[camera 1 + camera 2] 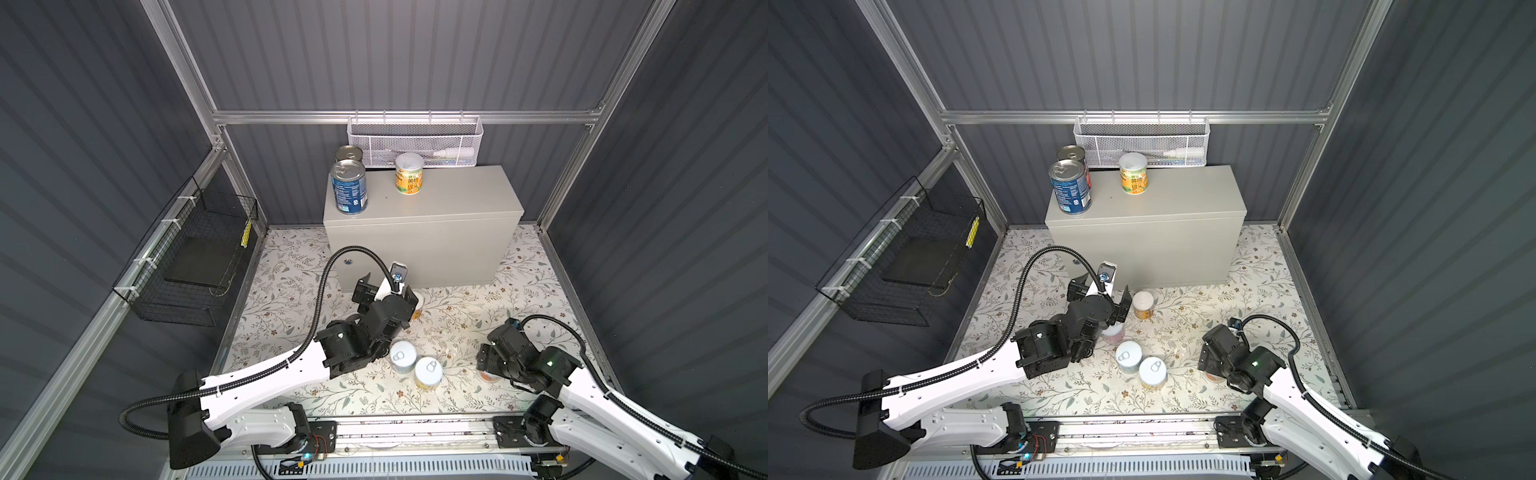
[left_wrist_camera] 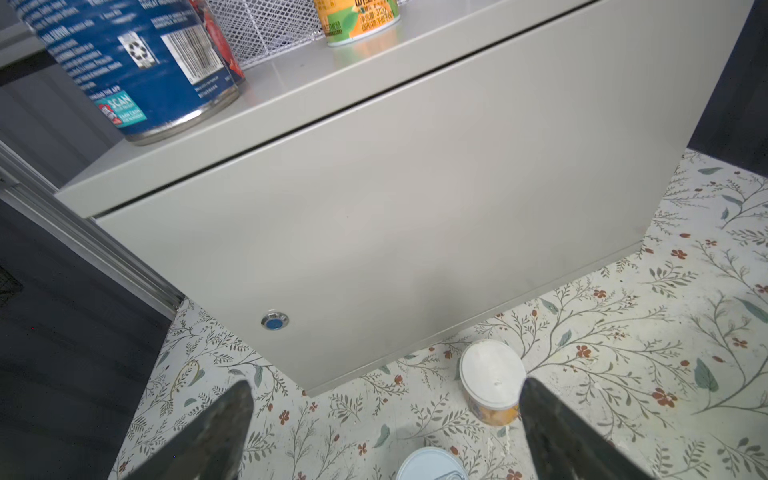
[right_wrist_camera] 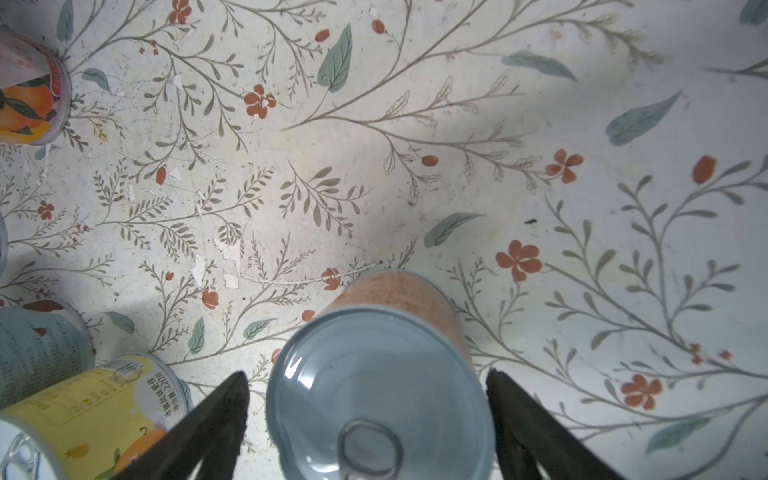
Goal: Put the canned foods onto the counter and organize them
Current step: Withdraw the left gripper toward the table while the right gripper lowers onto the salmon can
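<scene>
The counter (image 1: 449, 199) carries a blue-labelled can and a red-labelled can at its left end and an orange-and-green can (image 1: 409, 173) near the back. On the floral floor stand two pale-lidded cans (image 1: 403, 356) (image 1: 428, 373), a pink can (image 1: 1113, 332) and a white-lidded orange can (image 2: 492, 374). My left gripper (image 2: 386, 399) hangs open and empty in front of the counter, with that orange can beside one fingertip. My right gripper (image 3: 368, 386) straddles a salmon-labelled can (image 3: 382, 353), a narrow gap showing at one finger.
A white mesh basket (image 1: 415, 141) hangs on the back rail just behind the counter. A black wire basket (image 1: 195, 257) is fixed to the left wall. Grey ribbed walls close in three sides. The arms' base rail (image 1: 415, 432) runs along the front.
</scene>
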You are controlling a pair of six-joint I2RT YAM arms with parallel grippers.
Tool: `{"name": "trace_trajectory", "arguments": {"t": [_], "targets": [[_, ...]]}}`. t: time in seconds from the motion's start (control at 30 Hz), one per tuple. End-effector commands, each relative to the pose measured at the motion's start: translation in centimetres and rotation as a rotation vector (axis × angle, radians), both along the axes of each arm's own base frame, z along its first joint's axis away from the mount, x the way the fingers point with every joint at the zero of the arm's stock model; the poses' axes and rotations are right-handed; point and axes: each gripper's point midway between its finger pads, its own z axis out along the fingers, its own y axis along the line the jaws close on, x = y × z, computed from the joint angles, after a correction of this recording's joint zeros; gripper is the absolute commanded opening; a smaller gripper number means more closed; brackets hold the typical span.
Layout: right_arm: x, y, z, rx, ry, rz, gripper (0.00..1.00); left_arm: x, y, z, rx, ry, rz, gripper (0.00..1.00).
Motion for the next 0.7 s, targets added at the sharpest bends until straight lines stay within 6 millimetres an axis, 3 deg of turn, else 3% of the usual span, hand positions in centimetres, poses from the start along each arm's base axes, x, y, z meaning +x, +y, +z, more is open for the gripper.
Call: {"name": "trace_trajectory", "arguments": {"t": [0.0, 0.53, 0.67], "targets": [[-0.8, -0.7, -0.8, -0.019, 0.025, -0.041, 0.87, -0.1, -0.1, -1.4, 0.000, 0.028, -0.008, 1.00], [-1.3, -0.1, -1.9, -0.044, 0.079, -0.036, 0.77, 0.0, -2.7, -5.0, 0.091, -0.001, -0.130, 1.00], [-0.9, 0.0, -1.6, -0.034, 0.056, -0.054, 0.75, -0.6, -2.8, -5.6, 0.041, -0.009, -0.177, 1.00]]}}
